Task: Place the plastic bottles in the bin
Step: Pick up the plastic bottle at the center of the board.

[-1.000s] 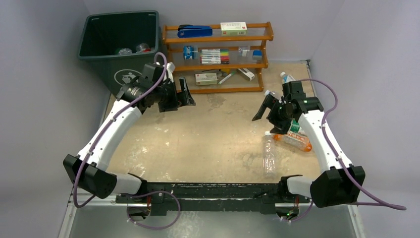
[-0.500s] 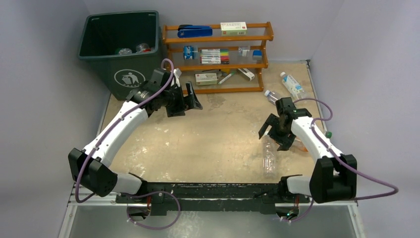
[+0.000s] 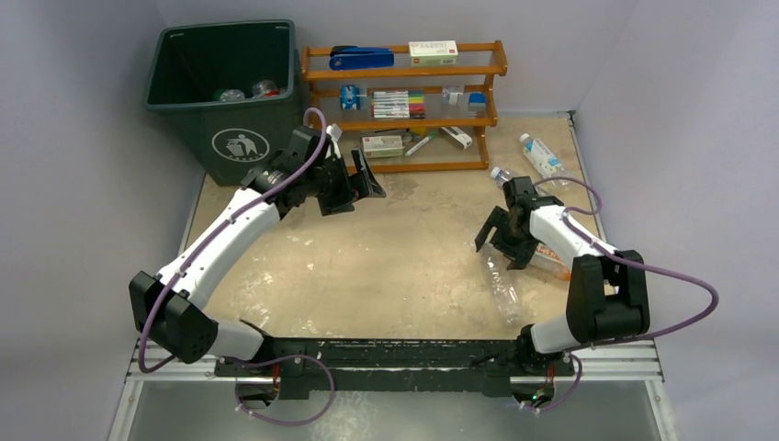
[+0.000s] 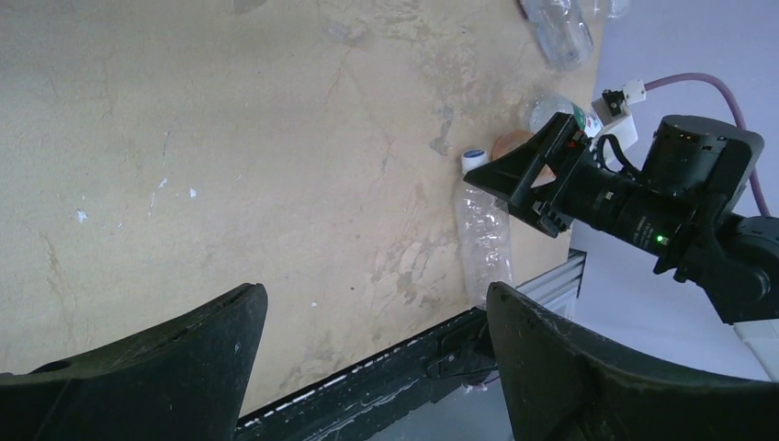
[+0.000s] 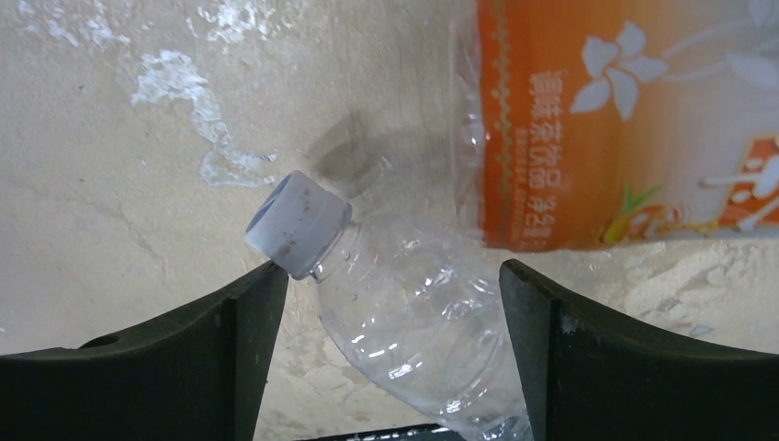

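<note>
At the right end effector (image 5: 390,276): spread wide, gripping nothing, straddling the neck of a clear bottle (image 5: 413,322) lying on the counter (image 5: 110,119) near the right edge. With one fingertip (image 5: 248,303) right at the whitish cap (image 5: 299,225); impossible to tell whether touching. Cut off by the wrist view's bottom edge below the bottle's shoulder. Just beyond, against or overlapping that shoulder: an orange-labelled bottle (image 5: 625,119), cropped at the top and right of the wrist view. Seen from above, mostly hidden under the right arm (image 3: 560,230).

At the left end effector (image 4: 372,303): equally wide, empty, held above the counter's far left part, near the bin (image 3: 197,138).

Counted on the counter from above: five bottles, all toward the right edge. Namely the clear one, the orange-labelled one, a green-labelled one beside it, a blue-and-white-labelled bottle (image 3: 540,156) by the far right corner, and a small clear bottle (image 3: 502,174) near it, partly masked by the right wrist. Inside the bin, off the far left corner: two more bottles (image 3: 230,95) made out in shadow, too dim to count further. Along the far edge: one wooden rack (image 3: 404,165).
</note>
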You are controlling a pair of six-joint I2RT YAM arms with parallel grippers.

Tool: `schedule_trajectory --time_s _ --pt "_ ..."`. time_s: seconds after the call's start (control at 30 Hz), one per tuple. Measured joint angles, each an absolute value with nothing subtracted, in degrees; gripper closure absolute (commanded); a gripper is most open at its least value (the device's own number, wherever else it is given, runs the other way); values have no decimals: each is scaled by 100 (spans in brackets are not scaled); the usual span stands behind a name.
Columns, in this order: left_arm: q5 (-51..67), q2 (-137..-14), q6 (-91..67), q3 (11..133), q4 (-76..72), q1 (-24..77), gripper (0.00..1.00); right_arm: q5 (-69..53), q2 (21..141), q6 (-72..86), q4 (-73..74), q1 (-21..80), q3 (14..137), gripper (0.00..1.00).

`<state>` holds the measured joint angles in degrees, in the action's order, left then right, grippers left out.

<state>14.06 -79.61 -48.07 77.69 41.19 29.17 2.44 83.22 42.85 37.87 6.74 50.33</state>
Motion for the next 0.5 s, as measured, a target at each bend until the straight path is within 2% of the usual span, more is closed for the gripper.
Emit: schedule_trajectory --time_s 0.13,0.5 --pt "1387 -7972 -4908 7824 4095 2917 11 198 8444 4171 3575 674 5033 23" --pt "1345 -8132 -4893 8018 4125 2917 10 -139 8514 4007 3203 687 5039 64"
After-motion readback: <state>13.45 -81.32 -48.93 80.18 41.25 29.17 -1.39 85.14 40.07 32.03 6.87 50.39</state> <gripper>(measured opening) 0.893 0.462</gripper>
